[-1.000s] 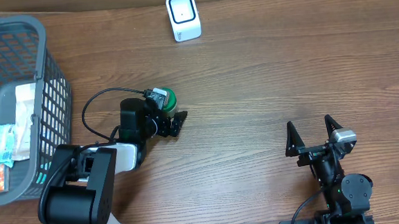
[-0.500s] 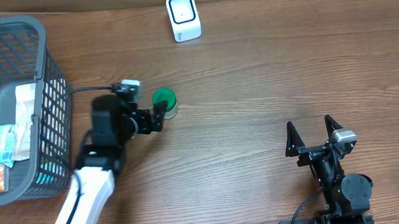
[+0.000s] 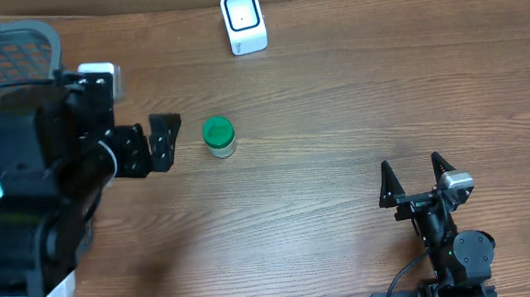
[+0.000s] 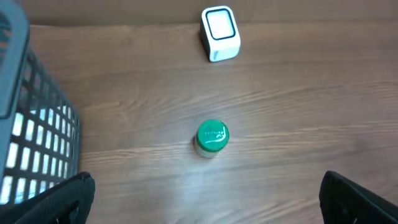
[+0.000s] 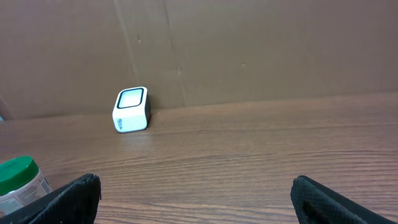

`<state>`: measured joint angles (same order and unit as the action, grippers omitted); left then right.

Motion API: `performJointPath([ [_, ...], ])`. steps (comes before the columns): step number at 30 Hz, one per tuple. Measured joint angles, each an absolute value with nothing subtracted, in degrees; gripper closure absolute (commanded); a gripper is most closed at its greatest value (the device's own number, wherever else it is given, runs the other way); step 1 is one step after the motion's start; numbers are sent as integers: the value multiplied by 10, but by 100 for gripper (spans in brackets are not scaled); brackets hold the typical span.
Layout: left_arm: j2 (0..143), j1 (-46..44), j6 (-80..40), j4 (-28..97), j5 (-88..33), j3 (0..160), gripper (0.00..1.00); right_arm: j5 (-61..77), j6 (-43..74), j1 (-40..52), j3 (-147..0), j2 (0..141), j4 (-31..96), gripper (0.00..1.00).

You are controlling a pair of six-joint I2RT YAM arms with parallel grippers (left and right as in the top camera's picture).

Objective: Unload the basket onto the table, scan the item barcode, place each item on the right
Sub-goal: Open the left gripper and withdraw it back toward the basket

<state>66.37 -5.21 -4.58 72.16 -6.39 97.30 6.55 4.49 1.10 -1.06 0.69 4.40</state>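
A small jar with a green lid point(image 3: 218, 136) stands upright on the wooden table, on its own. The white barcode scanner point(image 3: 243, 22) sits at the far edge, against the cardboard wall. My left gripper point(image 3: 150, 146) is raised high, left of the jar and apart from it, open and empty. The left wrist view looks down on the jar point(image 4: 212, 137) and the scanner point(image 4: 221, 34), with the left gripper point(image 4: 205, 208) spread wide. My right gripper point(image 3: 417, 178) rests open at the near right. The right wrist view shows the jar point(image 5: 18, 180) and the scanner point(image 5: 132, 109).
A grey mesh basket point(image 3: 10, 44) stands at the left edge of the table, largely hidden by my raised left arm; its wall point(image 4: 25, 124) shows in the left wrist view. A brown cardboard wall point(image 5: 249, 50) closes off the back.
My left arm has pulled back to the left from the jar and risen toward the overhead camera. The jar stays standing where it was. The right arm has not moved.
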Motion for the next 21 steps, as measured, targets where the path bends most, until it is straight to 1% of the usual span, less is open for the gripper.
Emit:
performJointPath([
  [11, 708, -52, -47, 787, -66, 987, 0, 65, 45, 11, -11, 7, 44, 0],
  [16, 717, -51, -81, 789, -39, 987, 0, 66, 45, 11, -11, 7, 44, 0],
  [21, 718, -15, -114, 794, -16, 1016, 0, 66, 45, 11, -11, 7, 44, 0],
])
